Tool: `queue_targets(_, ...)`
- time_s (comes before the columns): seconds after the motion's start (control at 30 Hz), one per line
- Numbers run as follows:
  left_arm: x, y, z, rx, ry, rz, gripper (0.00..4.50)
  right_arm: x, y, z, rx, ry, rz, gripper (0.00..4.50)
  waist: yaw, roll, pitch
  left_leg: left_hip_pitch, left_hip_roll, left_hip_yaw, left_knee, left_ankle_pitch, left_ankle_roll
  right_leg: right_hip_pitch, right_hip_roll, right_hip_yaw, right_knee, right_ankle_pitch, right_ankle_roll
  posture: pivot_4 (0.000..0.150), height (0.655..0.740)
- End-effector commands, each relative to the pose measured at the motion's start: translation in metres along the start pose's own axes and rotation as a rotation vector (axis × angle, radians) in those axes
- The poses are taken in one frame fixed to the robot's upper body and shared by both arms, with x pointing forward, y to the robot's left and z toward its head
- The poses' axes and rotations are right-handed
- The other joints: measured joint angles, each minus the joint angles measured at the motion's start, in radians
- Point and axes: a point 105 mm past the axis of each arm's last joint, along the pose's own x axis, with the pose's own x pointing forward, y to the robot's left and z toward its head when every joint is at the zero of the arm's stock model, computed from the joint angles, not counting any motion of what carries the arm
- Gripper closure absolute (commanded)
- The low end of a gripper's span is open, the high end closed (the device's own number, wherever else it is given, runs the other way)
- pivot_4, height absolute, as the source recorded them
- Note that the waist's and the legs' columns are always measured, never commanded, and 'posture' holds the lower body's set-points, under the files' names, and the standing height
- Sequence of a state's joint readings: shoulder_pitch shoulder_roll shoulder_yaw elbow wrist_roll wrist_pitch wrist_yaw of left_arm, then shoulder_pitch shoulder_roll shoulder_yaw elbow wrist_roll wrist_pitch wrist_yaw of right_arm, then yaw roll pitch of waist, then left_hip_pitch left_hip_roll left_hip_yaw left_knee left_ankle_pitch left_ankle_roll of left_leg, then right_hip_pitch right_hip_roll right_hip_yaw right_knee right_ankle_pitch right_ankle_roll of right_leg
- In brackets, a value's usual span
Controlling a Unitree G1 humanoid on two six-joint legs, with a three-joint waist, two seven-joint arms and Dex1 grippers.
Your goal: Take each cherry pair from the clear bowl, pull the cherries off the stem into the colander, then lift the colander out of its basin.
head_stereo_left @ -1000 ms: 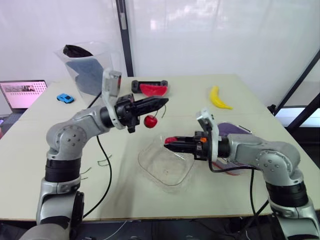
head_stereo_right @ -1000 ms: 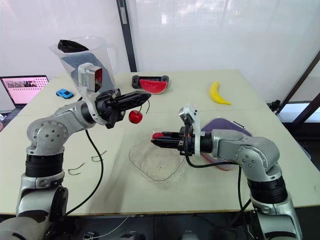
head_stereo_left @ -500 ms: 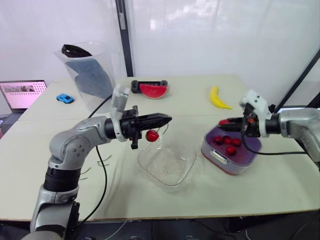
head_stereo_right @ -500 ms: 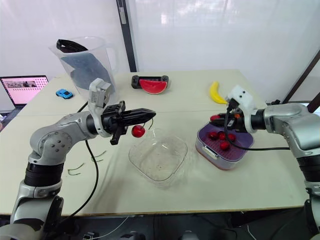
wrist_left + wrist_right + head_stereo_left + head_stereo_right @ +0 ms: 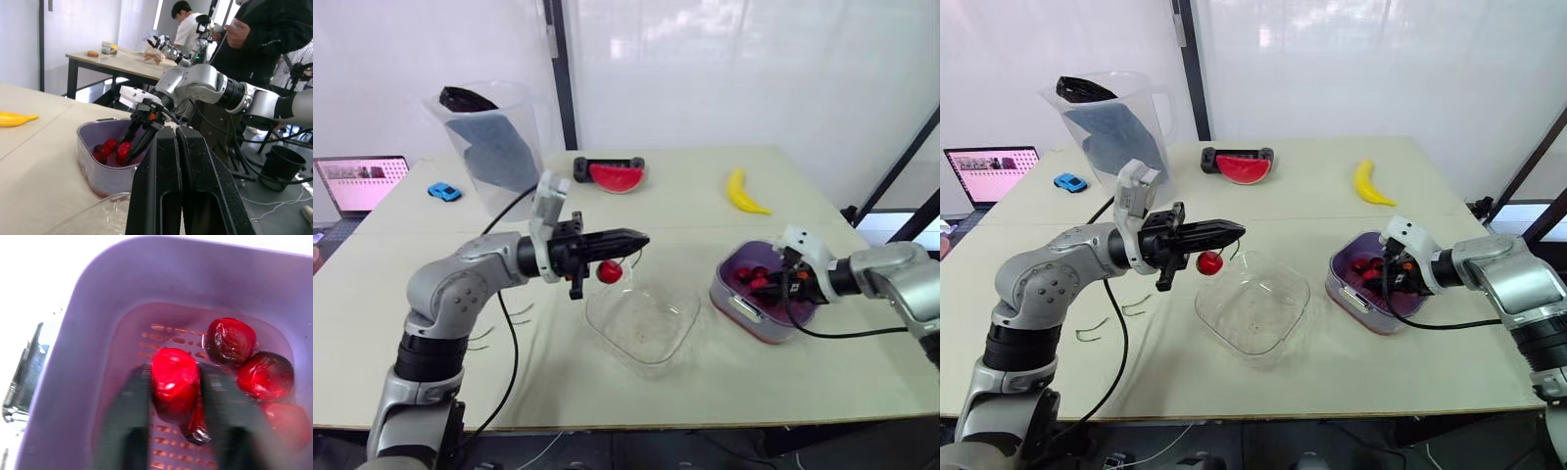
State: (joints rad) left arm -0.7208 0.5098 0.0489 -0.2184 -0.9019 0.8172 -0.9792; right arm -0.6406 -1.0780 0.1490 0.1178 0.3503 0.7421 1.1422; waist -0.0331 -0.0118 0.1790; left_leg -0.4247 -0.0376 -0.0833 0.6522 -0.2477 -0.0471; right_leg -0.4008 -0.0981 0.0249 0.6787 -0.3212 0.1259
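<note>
My left gripper [image 5: 641, 238] is shut on a cherry stem, and one red cherry [image 5: 609, 271] hangs from it above the far left rim of the clear bowl [image 5: 646, 333]. The bowl looks empty. My right gripper [image 5: 768, 284] reaches down into the purple colander [image 5: 722, 278], which sits in its basin at the right. It is opening around a red cherry [image 5: 174, 382] just above the perforated floor. Several loose cherries [image 5: 230, 340] lie beside it in the colander. The left wrist view looks past my shut fingers [image 5: 166, 161] at the colander [image 5: 93, 169] and the right gripper.
At the back left stands a clear pitcher [image 5: 491, 137], with a blue toy car [image 5: 442, 192] and a laptop [image 5: 362, 183] beside it. A watermelon slice [image 5: 609, 174] and a banana [image 5: 741, 191] lie at the back. Loose stems [image 5: 514, 313] lie left of the bowl.
The right gripper carried its cherry from over the bowl to the colander and lowered into it. The left gripper dropped slightly, still holding the stem with one cherry.
</note>
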Motion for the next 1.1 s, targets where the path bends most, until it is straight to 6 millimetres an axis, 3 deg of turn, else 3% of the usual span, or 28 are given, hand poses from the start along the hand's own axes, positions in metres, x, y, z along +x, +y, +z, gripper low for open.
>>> queue_targets(0.03,0.004,-0.007,0.010,0.056,-0.002,-0.034,4.50,-0.023,0.000,0.014,-0.045,-0.037,-0.016,0.83,0.001,0.000,0.000,0.000,0.000,0.000,0.000,0.000,0.000,0.000,0.000,0.000,0.000,0.000,0.000,0.150,0.7400)
queue_targets(0.1,0.005,-0.007,0.010,0.052,-0.001,-0.040,4.50,-0.039,0.006,0.026,-0.038,-0.087,0.014,0.04,0.004,0.000,0.000,0.000,0.000,0.000,0.000,0.000,0.000,0.000,0.000,0.000,0.000,0.000,0.000,0.150,0.7400)
queue_targets(0.23,0.006,-0.007,0.010,0.046,-0.012,-0.045,4.50,-0.062,0.020,0.054,-0.023,-0.218,0.079,0.04,0.010,0.001,0.000,0.000,0.000,0.000,0.000,0.000,0.000,0.000,0.000,0.000,0.000,0.000,0.000,0.150,0.7400)
queue_targets(0.33,0.013,-0.008,0.010,0.022,-0.048,-0.062,4.50,-0.068,0.071,0.091,0.047,-0.449,0.396,0.04,0.010,0.001,0.000,0.001,0.001,0.001,0.000,0.000,0.000,0.001,0.001,0.000,0.000,0.000,0.000,0.150,0.7400)
queue_targets(0.4,0.016,-0.009,0.009,0.018,-0.056,-0.069,4.50,-0.064,0.087,0.096,0.058,-0.487,0.471,0.04,0.013,0.000,0.000,0.001,0.001,-0.001,0.000,0.000,0.000,0.002,0.001,-0.001,-0.001,0.000,0.000,0.150,0.7400)
queue_targets(0.63,0.026,-0.011,0.003,-0.003,-0.066,-0.095,4.50,-0.016,0.127,0.110,0.144,-0.638,0.585,0.04,0.019,0.000,0.000,0.001,0.000,-0.002,0.001,-0.001,0.001,0.005,0.000,-0.002,-0.004,0.000,0.000,0.150,0.7400)
queue_targets(0.87,0.025,-0.012,0.000,-0.012,-0.072,-0.096,4.50,0.007,0.152,0.124,0.242,-0.722,0.651,0.04,0.014,0.000,0.000,0.001,0.000,-0.002,0.001,0.000,0.000,0.004,0.001,-0.002,-0.004,0.000,0.000,0.150,0.7400)
queue_targets(1.1,0.024,-0.013,-0.003,-0.020,-0.073,-0.096,4.50,0.020,0.162,0.129,0.295,-0.735,0.667,0.04,0.012,0.000,0.000,0.002,0.000,-0.002,0.001,0.000,0.001,0.004,0.001,-0.002,-0.004,0.000,0.000,0.150,0.7400)
